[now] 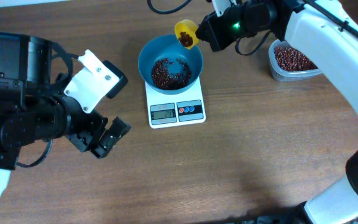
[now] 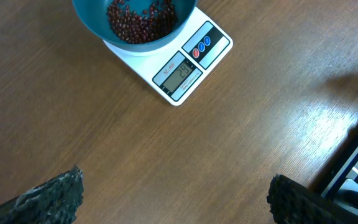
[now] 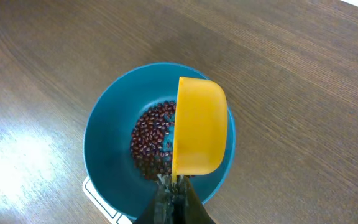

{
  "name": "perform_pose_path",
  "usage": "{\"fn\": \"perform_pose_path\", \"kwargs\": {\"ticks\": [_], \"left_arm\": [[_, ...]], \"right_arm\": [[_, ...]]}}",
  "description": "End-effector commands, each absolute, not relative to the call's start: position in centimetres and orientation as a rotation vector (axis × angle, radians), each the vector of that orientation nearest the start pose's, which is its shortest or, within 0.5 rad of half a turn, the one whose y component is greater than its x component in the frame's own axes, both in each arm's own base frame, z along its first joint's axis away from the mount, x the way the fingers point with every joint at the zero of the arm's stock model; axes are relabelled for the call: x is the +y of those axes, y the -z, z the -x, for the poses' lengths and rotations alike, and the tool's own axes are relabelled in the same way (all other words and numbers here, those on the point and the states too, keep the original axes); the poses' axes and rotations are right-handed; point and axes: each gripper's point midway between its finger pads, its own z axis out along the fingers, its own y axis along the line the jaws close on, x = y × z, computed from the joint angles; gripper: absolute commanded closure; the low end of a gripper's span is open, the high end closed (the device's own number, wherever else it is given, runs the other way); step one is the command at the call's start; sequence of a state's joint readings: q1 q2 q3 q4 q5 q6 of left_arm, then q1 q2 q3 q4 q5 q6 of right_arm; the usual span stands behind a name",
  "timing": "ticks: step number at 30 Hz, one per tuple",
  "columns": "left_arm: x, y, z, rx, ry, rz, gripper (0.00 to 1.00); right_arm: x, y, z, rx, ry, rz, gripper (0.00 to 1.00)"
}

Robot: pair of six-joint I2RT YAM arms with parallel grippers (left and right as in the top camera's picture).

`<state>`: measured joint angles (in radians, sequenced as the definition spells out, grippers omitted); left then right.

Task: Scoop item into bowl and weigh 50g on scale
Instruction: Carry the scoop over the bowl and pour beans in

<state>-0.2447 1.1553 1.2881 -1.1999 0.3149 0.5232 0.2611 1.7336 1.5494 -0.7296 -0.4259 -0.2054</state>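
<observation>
On the wooden table (image 1: 241, 162), the blue bowl (image 1: 146, 59) is seated on the scale (image 1: 176, 112). The left gripper (image 1: 99, 138), spread wide and empty, is set well apart from the scale. A yellow scoop (image 3: 197, 124), clamped in the right gripper (image 3: 174, 190), is tipped over the beans (image 3: 149, 140) in the bowl.

On my brown wooden tabletop (image 1: 241, 162), a clear plastic tub (image 1: 291, 77) sits toward the far right corner. A yellow scoop (image 1: 186, 32) hangs tilted by the far edge, a black cable (image 1: 165, 11) lying near it.
</observation>
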Motion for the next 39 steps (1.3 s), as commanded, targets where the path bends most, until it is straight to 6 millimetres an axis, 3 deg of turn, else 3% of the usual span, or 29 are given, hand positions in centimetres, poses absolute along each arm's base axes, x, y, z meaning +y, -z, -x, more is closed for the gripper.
{"fn": "perform_pose_path", "kwargs": {"ticks": [1, 3, 6, 9, 12, 17, 19, 22, 25, 28, 31, 34, 35, 37, 38, 39], "left_arm": [[-11.7, -24.0, -24.1, 2.35, 0.328, -1.068, 0.01], [-11.7, -24.0, -24.0, 2.35, 0.328, -1.068, 0.01], [-11.7, -24.0, -24.1, 2.35, 0.328, -1.068, 0.01], [-11.7, -24.0, -24.1, 2.35, 0.328, -1.068, 0.01], [-11.7, -24.0, -24.0, 2.35, 0.328, -1.068, 0.01], [-11.7, -24.0, -24.1, 2.35, 0.328, -1.068, 0.01], [-11.7, -24.0, -24.0, 2.35, 0.328, -1.068, 0.01], [-11.7, -24.0, -24.1, 2.35, 0.328, -1.068, 0.01], [-11.7, -24.0, -24.1, 2.35, 0.328, -1.068, 0.01], [-11.7, -24.0, -24.1, 2.35, 0.328, -1.068, 0.01], [-11.7, -24.0, -24.0, 2.35, 0.328, -1.068, 0.01], [-11.7, -24.0, -24.1, 2.35, 0.328, -1.068, 0.01], [-11.7, -24.0, -24.1, 2.35, 0.328, -1.068, 0.01], [-11.7, -24.0, -24.0, 2.35, 0.328, -1.068, 0.01], [-11.7, -24.0, -24.1, 2.35, 0.327, -1.067, 0.01], [-11.7, -24.0, -24.0, 2.35, 0.328, -1.068, 0.01]], "right_arm": [[19.5, -23.7, -41.9, 2.267, -0.461, 0.761, 0.96], [19.2, -22.8, -41.9, 2.302, -0.391, 0.758, 0.96], [19.9, -23.9, -41.6, 2.273, -0.395, 0.775, 0.96], [19.7, -22.6, -41.3, 2.319, -0.38, 0.778, 0.96], [20.1, -23.7, -41.1, 2.29, -0.379, 0.785, 0.96], [21.2, -23.6, -40.4, 2.289, -0.413, 0.818, 0.96], [20.2, -22.2, -40.5, 2.347, -0.348, 0.805, 0.96], [21.3, -23.8, -40.4, 2.29, -0.363, 0.823, 0.96], [19.8, -21.8, -40.9, 2.365, -0.245, 0.797, 0.96], [21.0, -23.7, -40.7, 2.3, -0.265, 0.813, 0.96], [20.6, -22.0, -40.7, 2.351, -0.234, 0.817, 0.96], [21.0, -24.0, -40.7, 2.295, -0.263, 0.813, 0.96], [20.9, -23.8, -40.5, 2.307, -0.259, 0.815, 0.96], [20.5, -21.6, -40.3, 2.372, -0.231, 0.823, 0.96], [20.7, -21.7, -40.4, 2.366, -0.244, 0.827, 0.96], [21.3, -23.6, -40.4, 2.314, -0.272, 0.828, 0.96]]}}
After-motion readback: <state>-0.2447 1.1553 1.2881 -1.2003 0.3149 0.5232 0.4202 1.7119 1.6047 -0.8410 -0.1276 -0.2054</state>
